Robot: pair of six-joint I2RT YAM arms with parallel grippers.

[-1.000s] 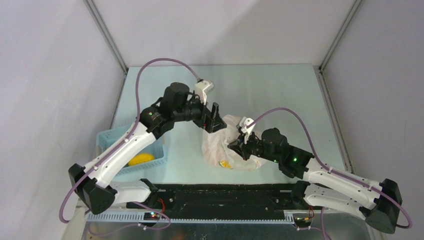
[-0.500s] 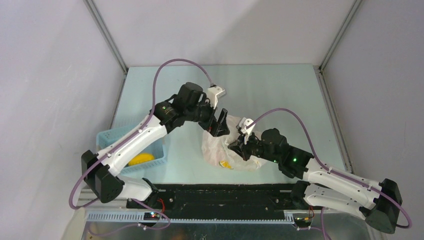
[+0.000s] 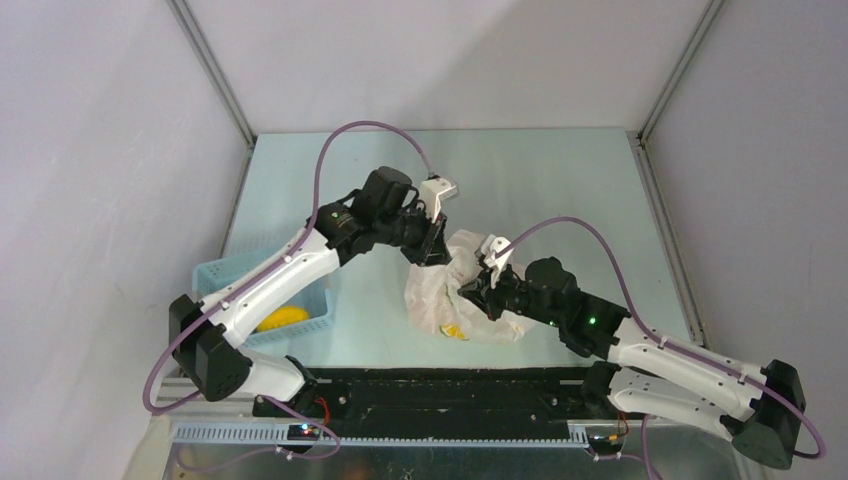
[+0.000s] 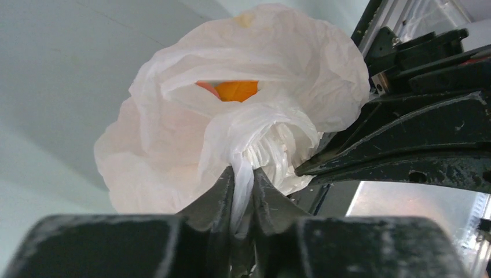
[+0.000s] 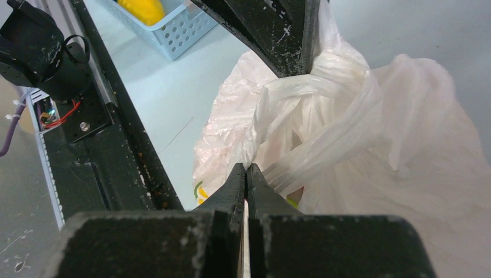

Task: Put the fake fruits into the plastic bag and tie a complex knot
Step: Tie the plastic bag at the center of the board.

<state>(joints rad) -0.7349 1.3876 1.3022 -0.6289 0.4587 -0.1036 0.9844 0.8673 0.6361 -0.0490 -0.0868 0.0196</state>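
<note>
Pale grey walls (image 3: 120, 100) close in a light blue-green tabletop (image 3: 540, 180), with both arms reaching toward its middle. Near the centre of the tabletop, just ahead of the black rail at the near edge, sits the plastic bag (image 3: 440, 300), thin, white and crinkled, with a yellow-green printed mark showing low on its near side. A light blue slatted basket (image 3: 215, 275) stands well apart from it at the left edge of the tabletop.

The left end effector (image 3: 432, 250) comes at the bag's top from the far left, its fingers pressed together on a gathered white tail of the bag's neck. The right end effector (image 3: 472, 293) meets the bag from the near right, its fingers pinched shut on a thin strip of the same plastic. Between the two, the knot (image 5: 341, 75) shows as twisted white bands bunched at the neck, touching the left fingers.

A long yellow fruit (image 3: 281, 318) lies in the basket. Through a gap in the bag's folds, an orange fruit (image 4: 236, 90) shows inside.
</note>
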